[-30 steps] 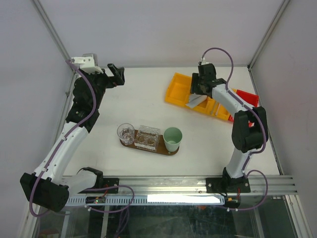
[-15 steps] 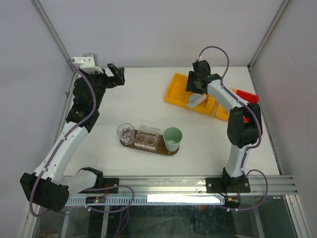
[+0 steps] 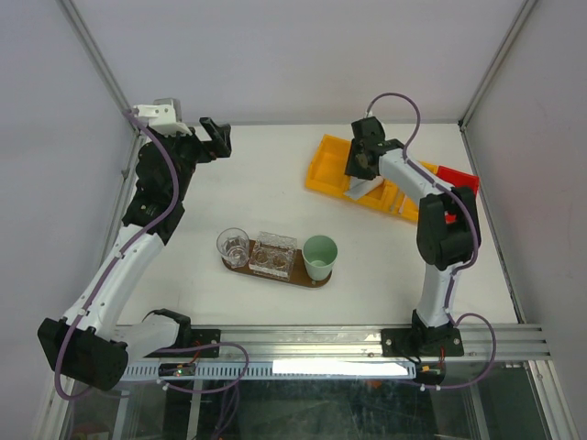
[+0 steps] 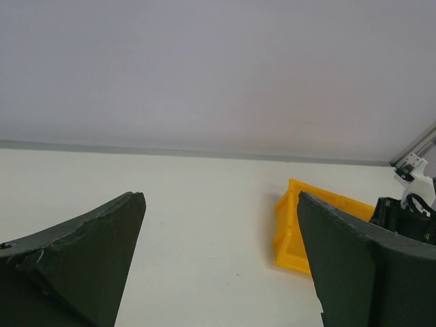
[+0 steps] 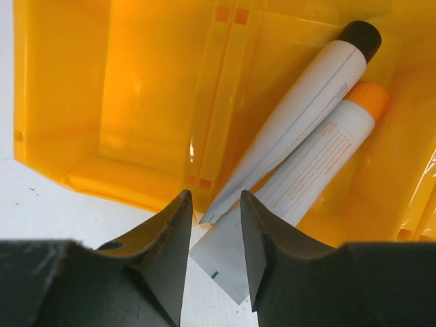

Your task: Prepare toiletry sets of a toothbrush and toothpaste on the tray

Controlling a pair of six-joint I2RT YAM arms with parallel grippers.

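Right gripper had shifted a little toward the left of the top view over the last second, and its jaws had drawn closer together. Left arm showed no change.

- Right claw: jaws part-way closed, straddling the flat crimped tail of the black-capped tube. Whether the pads already pinched it could not be told.
- Orange-capped tube lay alongside, touching the first, both in the middle compartment of the yellow bin; their tails overhung the bin's lower edge.
- Left gripper: fully released, nothing between the fingers, parked in the upper left of the top view.
- Tray, centre of the top view, carried a glass, a clear square holder and a mint cup. No tube or brush could be made out on it.

Judgement — task at its start: first tube pick under way, nothing delivered. Left to do: lift the tube, carry it to the tray, then fetch a brush. Thin brush handles showed in the yellow bin's right compartment.
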